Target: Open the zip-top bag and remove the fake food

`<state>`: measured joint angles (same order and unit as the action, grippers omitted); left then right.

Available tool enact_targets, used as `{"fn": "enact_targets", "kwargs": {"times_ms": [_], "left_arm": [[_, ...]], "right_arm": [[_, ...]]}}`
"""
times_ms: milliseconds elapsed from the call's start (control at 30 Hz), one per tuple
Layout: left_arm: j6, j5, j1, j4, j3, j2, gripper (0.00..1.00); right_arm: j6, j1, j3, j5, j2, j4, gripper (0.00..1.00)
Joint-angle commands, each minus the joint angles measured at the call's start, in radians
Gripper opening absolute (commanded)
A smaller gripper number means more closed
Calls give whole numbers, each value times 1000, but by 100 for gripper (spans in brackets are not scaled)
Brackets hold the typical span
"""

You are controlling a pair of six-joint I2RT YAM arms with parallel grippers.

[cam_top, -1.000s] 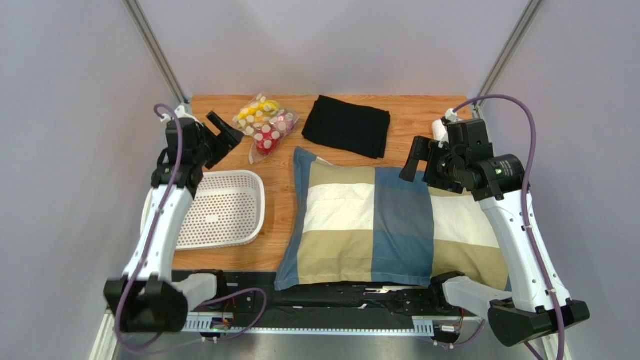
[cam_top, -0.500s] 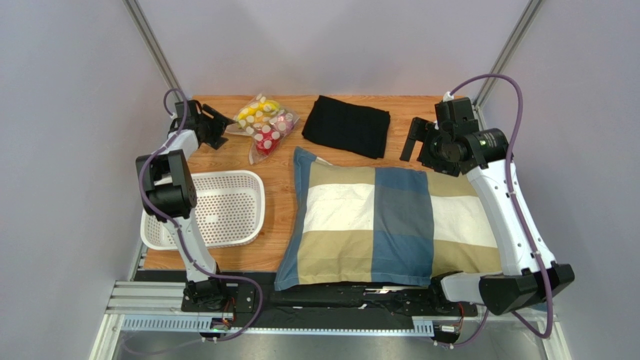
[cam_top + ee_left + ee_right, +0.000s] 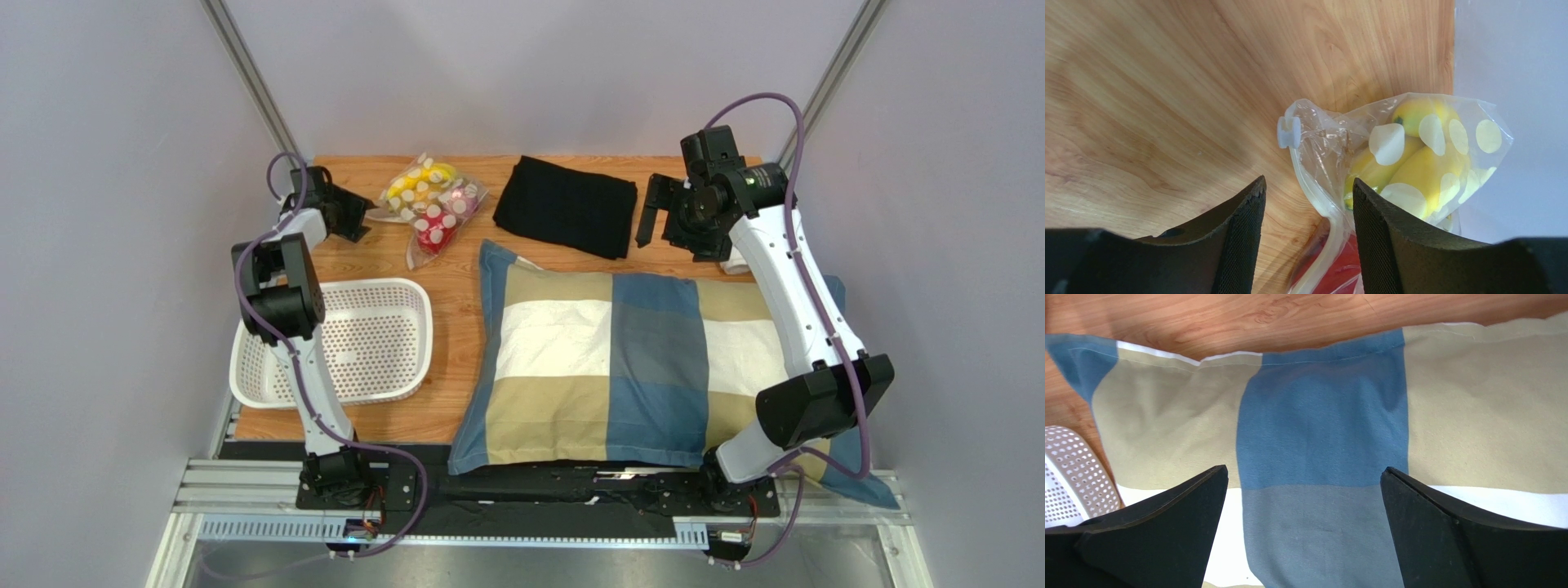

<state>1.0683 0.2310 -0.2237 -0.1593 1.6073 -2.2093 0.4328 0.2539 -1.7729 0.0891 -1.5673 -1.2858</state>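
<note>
The zip-top bag [image 3: 431, 203], clear with whitish spots, lies at the back left of the wooden table, shut. Yellow fake food [image 3: 1417, 164] and a red piece [image 3: 1344, 267] show through it. Its white slider [image 3: 1289, 131] sits at the end of the zip strip. My left gripper [image 3: 363, 216] is open just left of the bag. In the left wrist view the left gripper [image 3: 1309, 184] straddles the zip strip low over the wood, holding nothing. My right gripper [image 3: 648, 226] is open and empty above the pillow's far edge, right of the black cloth, and the right wrist view [image 3: 1304, 470] shows its jaws wide apart.
A checked blue, tan and white pillow [image 3: 601, 361] fills the middle and right of the table. A folded black cloth [image 3: 567, 205] lies at the back centre. A white perforated tray [image 3: 368, 337] stands at the left front, near the pillow. The table's back edge runs just behind the bag.
My left arm has reached out to the back left, bringing its open gripper up to the bag's zip end. My right arm has swung back and leftward toward the black cloth.
</note>
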Motion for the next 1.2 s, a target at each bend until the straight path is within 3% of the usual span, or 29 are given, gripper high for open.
{"fn": "enact_targets", "kwargs": {"times_ms": [0,133,300,467,567,700,900,1000,1167], "left_arm": [[-16,-25,-14,-57,66,-4,59],[-7,-15,-14,-52,120,-58,57],[13,-16,-14,20,135,-93,45],[9,-12,-14,32,163,-130,41],[-5,-2,-16,41,190,-148,12],[-91,21,-14,56,218,-124,1],[-295,108,7,150,132,63,0],[-381,128,18,94,123,144,0],[-465,139,49,78,63,281,0]], "right_arm": [[-40,-2,-85,-64,-22,25,100],[-51,-5,-114,-74,-46,20,100],[-55,-5,-135,-123,-65,19,100],[-51,-4,-129,-152,-63,25,100],[-46,-5,-112,-166,-59,39,100],[-75,-1,-66,-242,-62,120,100],[-95,15,-89,-342,-157,364,100],[-94,38,-137,-361,-250,480,100],[-78,102,-354,-388,-463,533,97]]}}
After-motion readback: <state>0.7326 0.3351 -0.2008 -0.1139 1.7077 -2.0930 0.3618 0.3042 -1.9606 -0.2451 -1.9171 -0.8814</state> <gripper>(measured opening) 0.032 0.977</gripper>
